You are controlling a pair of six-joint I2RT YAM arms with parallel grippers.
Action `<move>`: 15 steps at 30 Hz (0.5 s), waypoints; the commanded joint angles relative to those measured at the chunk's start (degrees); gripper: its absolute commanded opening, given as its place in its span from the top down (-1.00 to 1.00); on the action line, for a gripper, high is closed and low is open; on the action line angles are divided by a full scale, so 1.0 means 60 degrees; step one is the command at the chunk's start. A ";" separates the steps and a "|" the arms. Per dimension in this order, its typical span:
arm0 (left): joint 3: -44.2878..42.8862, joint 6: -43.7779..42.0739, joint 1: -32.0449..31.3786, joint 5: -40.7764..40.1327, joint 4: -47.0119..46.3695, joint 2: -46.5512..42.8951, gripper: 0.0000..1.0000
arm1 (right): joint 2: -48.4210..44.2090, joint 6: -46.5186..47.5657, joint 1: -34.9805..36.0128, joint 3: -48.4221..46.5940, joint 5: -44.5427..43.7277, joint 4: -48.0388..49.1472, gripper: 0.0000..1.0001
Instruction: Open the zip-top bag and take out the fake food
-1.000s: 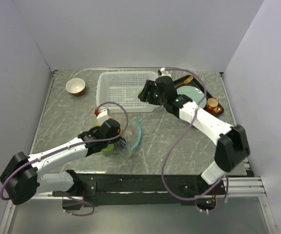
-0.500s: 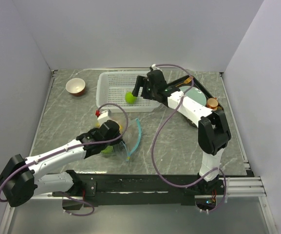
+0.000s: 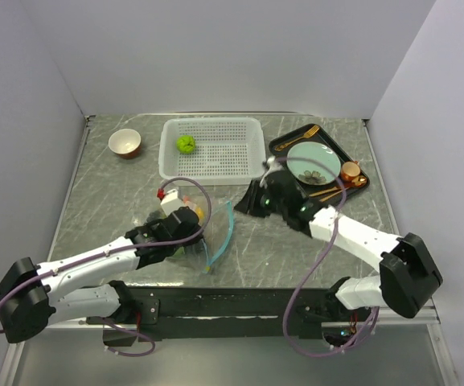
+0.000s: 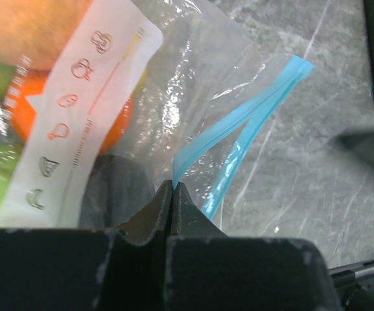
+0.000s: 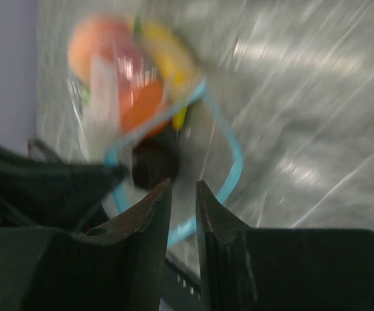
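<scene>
Pinching the zip-top bag's [image 4: 193, 78] edge, left gripper [image 4: 174, 189] holds its mouth open.

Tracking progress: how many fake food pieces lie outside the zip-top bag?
1: a green fruit in the white basket, toward its far-left corner. The rest visible sit inside the zip-top bag; others may be hidden.

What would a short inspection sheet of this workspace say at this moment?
Surface: grey marbled table.
Job's things: clear crinkly zip-top bag with teal-blue strip, mouth open, orange, yellow and dark plastic fruits inside; round green plastic fruit in white perforated basket.
Clutter: small cream bowl; black tray with pale-green plate, copper cup, golden cutlery.
Grippers: left gripper, fingers shut on bag's edge beside strip; right gripper, fingers slightly apart, empty, facing bag mouth.
Cables: purple cables loop along both arms.
Surroundings: plain pale walls.
</scene>
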State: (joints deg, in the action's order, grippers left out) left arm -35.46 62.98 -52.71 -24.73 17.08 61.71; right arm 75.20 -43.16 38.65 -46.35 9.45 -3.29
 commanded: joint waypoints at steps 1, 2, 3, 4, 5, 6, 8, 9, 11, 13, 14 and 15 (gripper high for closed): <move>-0.0330 0.0635 -0.0632 -0.0827 0.0010 -0.0105 0.99 | 0.0005 -0.0921 0.1157 0.0664 0.0694 0.2023 0.43; -0.0344 0.0767 -0.0736 -0.0960 0.0097 -0.0105 0.98 | 0.0368 -0.1024 0.1233 0.0664 0.0753 0.2129 0.45; -0.0359 0.1058 -0.0853 -0.1077 0.0155 -0.0134 0.99 | 0.0590 -0.1141 0.1320 0.0606 0.0841 0.2232 0.47; -0.0388 0.1220 -0.1115 -0.1325 0.0330 -0.0149 0.99 | 0.0809 -0.1186 0.1350 0.0605 0.0928 0.2508 0.50; -0.0432 0.1396 -0.1277 -0.1458 0.0419 -0.0178 0.98 | 0.1218 -0.1244 0.1394 0.0620 0.1031 0.2656 0.52; -0.0447 0.1746 -0.1453 -0.1575 0.0478 -0.0222 0.99 | 0.1439 -0.1288 0.1395 0.0635 0.1075 0.2774 0.53; -0.0549 0.2172 -0.2082 -0.2027 0.0842 -0.0179 0.99 | 0.2009 -0.1260 0.1380 0.0533 0.0902 0.2834 0.55; -0.0622 0.2624 -0.2302 -0.2175 0.1033 -0.0120 0.99 | 0.2201 -0.1129 0.1351 0.0344 0.0799 0.2761 0.55; -0.0871 0.3109 -0.2903 -0.2541 0.1617 0.0099 0.99 | 0.2714 -0.0996 0.1234 0.0109 0.0710 0.2672 0.56; -0.1119 0.3856 -0.3472 -0.2704 0.1912 0.0290 0.98 | 0.3225 -0.0806 0.1029 -0.0228 0.1060 0.2803 0.56; -0.1193 0.4091 -0.3665 -0.2806 0.2030 0.0537 0.99 | 0.3388 -0.0733 0.0999 -0.0389 0.1148 0.2790 0.57; -0.1296 0.4514 -0.3841 -0.2981 0.2191 0.0685 0.99 | 0.3549 -0.0544 0.0999 -0.0724 0.1222 0.2775 0.58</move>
State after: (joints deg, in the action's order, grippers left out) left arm -39.29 79.50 -71.61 -37.26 25.28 63.02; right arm 93.65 -49.12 45.93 -44.40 15.18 9.87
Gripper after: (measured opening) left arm 0.021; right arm 0.218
